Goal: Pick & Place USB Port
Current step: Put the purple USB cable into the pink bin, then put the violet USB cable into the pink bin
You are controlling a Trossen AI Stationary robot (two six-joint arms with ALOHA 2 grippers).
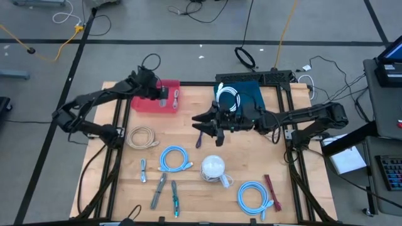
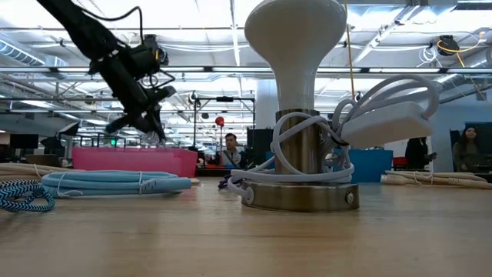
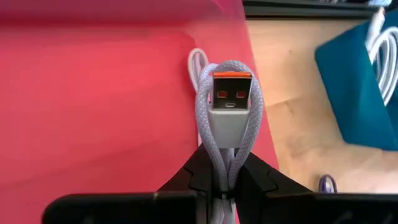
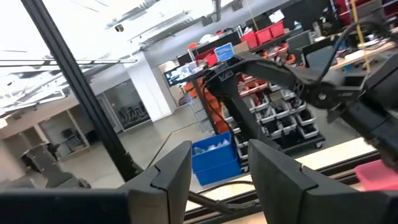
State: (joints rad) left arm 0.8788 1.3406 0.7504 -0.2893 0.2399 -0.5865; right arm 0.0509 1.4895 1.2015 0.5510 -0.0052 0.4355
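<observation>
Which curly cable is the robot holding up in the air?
The lilac braided USB cable, pinched by the left gripper above the pink bin. The blue coils and beige coil lie on the table.

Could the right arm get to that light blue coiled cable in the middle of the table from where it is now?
Probably yes. The right hand hangs open and empty above the table, and the light blue cable lies just ahead of it with nothing over it. The left hand is busy over the pink bin.

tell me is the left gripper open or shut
Shut. In the left wrist view the left gripper pinches a folded grey USB cable, plug up, over the pink bin.
</observation>
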